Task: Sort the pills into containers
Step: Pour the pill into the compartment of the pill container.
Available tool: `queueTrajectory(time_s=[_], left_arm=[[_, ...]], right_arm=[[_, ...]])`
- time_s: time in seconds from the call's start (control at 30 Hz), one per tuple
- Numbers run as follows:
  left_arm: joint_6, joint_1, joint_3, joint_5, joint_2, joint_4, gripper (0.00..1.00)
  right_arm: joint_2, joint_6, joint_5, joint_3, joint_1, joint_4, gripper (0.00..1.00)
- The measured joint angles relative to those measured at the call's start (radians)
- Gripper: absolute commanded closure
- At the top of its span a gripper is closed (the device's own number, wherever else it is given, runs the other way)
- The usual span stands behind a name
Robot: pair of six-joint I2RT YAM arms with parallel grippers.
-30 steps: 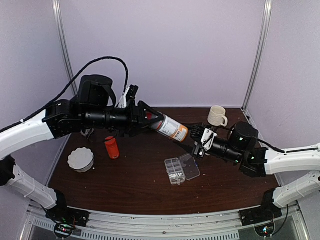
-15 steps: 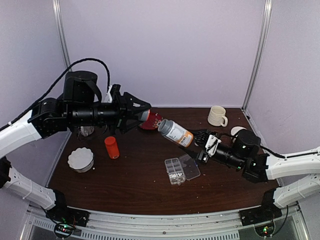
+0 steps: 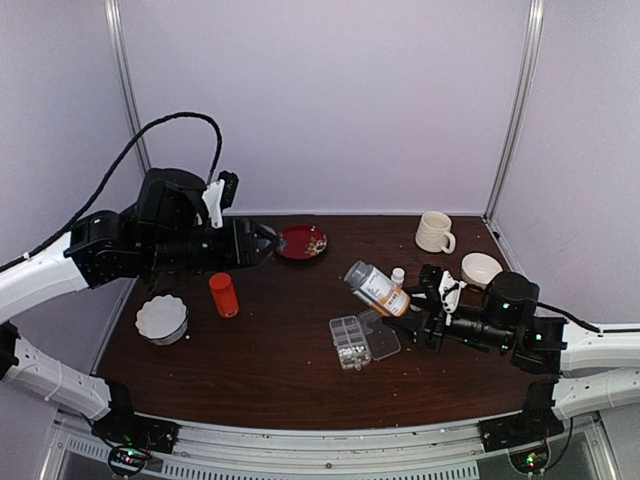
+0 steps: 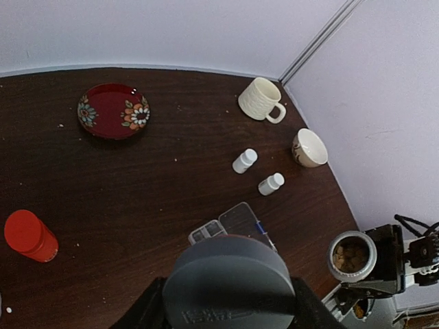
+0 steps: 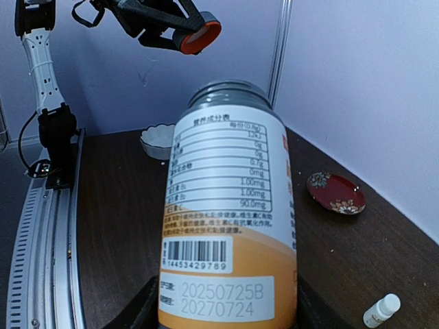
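Arms have parted: left claw (image 3: 262,243) pinches the cap (image 4: 230,288), right claw (image 3: 410,300) pinches the open bottle (image 3: 375,286) near the organizer (image 3: 352,342), seemingly ready to pour.

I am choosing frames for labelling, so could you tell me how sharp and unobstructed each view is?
Top external: evenly lit, sharp, though the pills are a pale cluster. Left wrist: the grey cap looms at the bottom, hiding part of the organizer box. Right wrist: the orange bottle fills the frame, label legible.
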Motion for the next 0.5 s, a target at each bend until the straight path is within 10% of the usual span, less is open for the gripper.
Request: queueTrajectory(time_s=[0.5], left_arm=[[0.267,0.002,-0.102,-0.063,0.02,0.01,1.0]], right_arm=[[0.03,0.335,-0.06,-0.087,-0.047,-0.276,1.0]])
